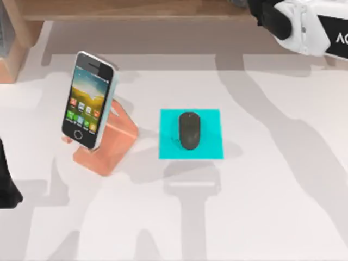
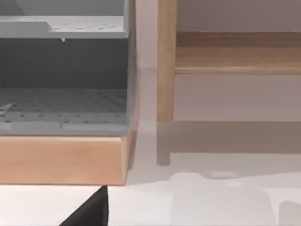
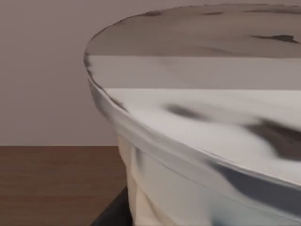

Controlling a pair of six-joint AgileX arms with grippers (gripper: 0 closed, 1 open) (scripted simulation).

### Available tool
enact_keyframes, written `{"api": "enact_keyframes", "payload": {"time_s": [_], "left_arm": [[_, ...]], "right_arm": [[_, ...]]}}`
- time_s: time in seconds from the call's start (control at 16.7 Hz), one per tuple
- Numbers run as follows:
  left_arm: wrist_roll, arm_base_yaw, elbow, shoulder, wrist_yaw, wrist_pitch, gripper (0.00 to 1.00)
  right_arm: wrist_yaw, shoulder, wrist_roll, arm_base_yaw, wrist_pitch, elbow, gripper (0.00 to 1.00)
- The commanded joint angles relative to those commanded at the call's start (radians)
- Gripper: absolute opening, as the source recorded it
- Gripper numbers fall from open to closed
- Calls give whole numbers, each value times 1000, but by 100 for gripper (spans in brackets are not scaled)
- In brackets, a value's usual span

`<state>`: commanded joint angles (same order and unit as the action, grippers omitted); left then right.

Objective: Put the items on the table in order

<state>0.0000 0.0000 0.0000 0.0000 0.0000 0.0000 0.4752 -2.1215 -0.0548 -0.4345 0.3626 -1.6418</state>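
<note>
Progress appears near complete, judged from the layout. Smartphone (image 1: 88, 99) stands propped on the salmon-orange stand (image 1: 111, 142) at about nine o'clock on the surface (image 1: 283, 179); mouse (image 1: 190, 130) lies squarely on the cyan pad (image 1: 191, 134) near centre, just beside the stand. Neither item looks to need further handling; what remains is probably setting down the round pale object at the right arm.

Right arm (image 1: 310, 24) sits at one o'clock over the far edge; left arm (image 1: 8, 187) is a dark shape at eight o'clock. I cannot tell the state of either claw.

Left wrist view adds the wooden shelf (image 2: 63, 157) with grey perforated trays. Right wrist view adds a rounded pale marbled edge (image 3: 197, 127) above a wood floor (image 3: 56, 183).
</note>
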Motion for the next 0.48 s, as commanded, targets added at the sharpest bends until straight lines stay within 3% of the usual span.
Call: {"api": "enact_keyframes", "payload": {"time_s": [0.18, 0.48], "left_arm": [[0, 0, 0, 0, 0, 0, 100], [0, 0, 0, 0, 0, 0, 100]], "right_arm": [[0, 0, 0, 0, 0, 0, 98], [0, 0, 0, 0, 0, 0, 100]]}}
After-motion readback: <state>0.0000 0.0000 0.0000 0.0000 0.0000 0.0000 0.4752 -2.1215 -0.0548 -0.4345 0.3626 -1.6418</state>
